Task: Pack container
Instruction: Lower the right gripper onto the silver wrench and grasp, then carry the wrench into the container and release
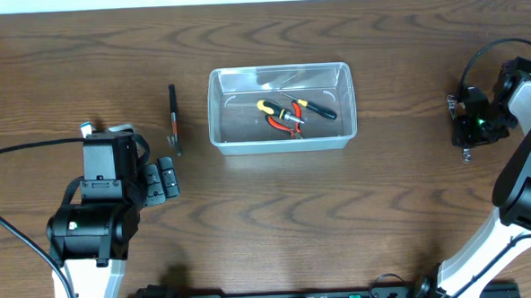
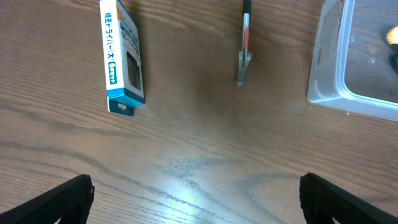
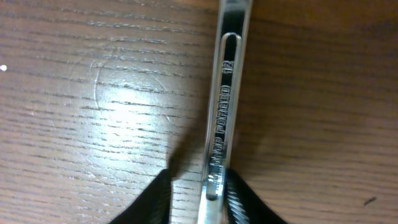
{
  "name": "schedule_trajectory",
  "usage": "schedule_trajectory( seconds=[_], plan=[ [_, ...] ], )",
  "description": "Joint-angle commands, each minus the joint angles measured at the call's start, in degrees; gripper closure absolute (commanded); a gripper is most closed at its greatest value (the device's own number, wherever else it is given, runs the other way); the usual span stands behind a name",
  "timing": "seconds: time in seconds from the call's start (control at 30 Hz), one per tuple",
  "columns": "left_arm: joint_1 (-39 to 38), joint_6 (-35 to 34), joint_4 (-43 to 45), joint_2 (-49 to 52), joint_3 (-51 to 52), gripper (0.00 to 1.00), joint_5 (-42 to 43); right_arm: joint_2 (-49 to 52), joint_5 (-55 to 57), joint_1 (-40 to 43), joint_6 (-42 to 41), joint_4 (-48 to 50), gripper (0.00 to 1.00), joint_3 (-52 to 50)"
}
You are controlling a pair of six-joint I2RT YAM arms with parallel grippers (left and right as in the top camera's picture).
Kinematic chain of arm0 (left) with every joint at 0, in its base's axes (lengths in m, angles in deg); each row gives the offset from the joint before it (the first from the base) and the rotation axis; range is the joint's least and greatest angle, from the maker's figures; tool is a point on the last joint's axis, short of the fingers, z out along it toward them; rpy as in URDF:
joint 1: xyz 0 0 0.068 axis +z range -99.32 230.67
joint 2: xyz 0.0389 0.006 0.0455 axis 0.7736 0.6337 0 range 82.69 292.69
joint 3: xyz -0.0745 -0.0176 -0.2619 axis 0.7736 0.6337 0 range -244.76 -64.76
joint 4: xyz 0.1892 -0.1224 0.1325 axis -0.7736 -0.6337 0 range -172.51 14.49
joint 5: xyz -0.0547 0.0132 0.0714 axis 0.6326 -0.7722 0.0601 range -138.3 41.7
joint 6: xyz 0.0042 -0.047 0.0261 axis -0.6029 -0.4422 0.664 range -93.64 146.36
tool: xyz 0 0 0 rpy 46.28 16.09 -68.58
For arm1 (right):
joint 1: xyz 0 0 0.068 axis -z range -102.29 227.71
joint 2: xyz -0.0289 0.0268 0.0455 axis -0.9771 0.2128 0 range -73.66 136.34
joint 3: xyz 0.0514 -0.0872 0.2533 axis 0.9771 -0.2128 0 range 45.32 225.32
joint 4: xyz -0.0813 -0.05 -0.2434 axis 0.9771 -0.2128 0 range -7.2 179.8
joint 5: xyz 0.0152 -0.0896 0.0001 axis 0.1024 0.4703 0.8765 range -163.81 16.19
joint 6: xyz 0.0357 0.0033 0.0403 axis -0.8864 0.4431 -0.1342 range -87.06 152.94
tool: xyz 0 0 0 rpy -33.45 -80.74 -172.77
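The container (image 1: 215,111), a clear rectangular tub, sits at the table's middle with red-handled pliers (image 1: 285,122) and a yellow-and-black screwdriver (image 1: 307,106) inside. Its corner (image 2: 323,68) shows at the right of the left wrist view. My left gripper (image 2: 196,196) is open and empty above bare table, left of the tub. My right gripper (image 3: 200,186) is at the far right, its fingers narrowly astride a silver wrench (image 3: 222,106) marked 12. The right finger touches the wrench. A strip of table shows between the left finger and the wrench.
A small blue-and-white box (image 2: 121,56) lies ahead of the left gripper. A slim black-handled tool with a metal tip (image 1: 174,121) lies between the box and the tub; it also shows in the left wrist view (image 2: 244,59). Cables run along both sides.
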Motion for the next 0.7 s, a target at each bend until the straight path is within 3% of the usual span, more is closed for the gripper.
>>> schedule_trajectory(
  seconds=[0.0,0.1,0.37,0.67],
  plan=[
    [-0.17,-0.11,-0.15,0.17,-1.05,0.02,-0.70,0.74,-0.83,-0.17,-0.33,-0.04,0.78,-0.11],
    [-0.17,-0.11,-0.17,0.17,-1.05,0.02,-0.70,0.74,-0.83,-0.17,-0.55,0.00,0.88,-0.11],
    [-0.17,-0.11,-0.17,0.17,-1.05,0.02,-0.70,0.74,-0.83,-0.17,-0.55,0.02,0.99,-0.11],
    [-0.17,-0.11,-0.15,0.17,-1.05,0.02,-0.70,-1.03,-3.48,-1.27,-3.34,-0.07,0.99,0.50]
  ],
)
